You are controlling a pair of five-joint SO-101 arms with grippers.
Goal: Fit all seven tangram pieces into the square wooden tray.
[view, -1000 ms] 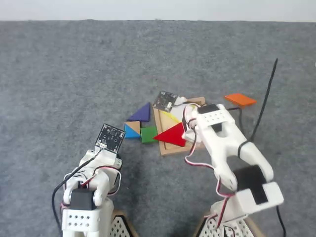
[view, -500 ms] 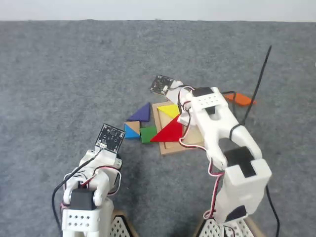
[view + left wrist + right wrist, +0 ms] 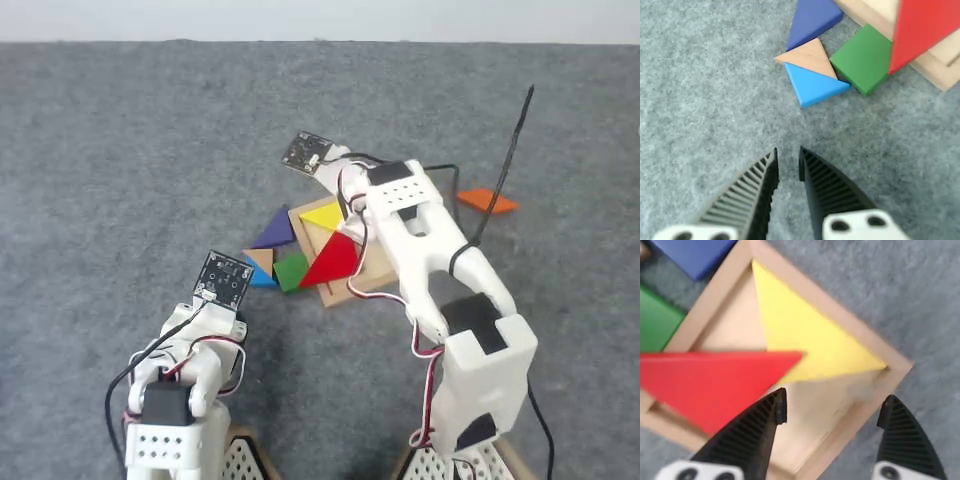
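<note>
Holding the right hand [image 3: 832, 405] wide apart and empty above the wooden tray [image 3: 840, 317]. Beneath its fingers, a yellow triangle [image 3: 815, 335] flat inside the tray and a red triangle [image 3: 710, 385] tilted across the rim. Left hand [image 3: 788, 152] all but together, empty, low over the grey tabletop [image 3: 700, 100]. Ahead of that hand, clustered: blue triangle [image 3: 815, 85], tan triangle [image 3: 807, 57], green square [image 3: 862, 60], dark blue triangle [image 3: 812, 17]. Well off to the right hand's right, an orange piece [image 3: 487, 200].
</note>
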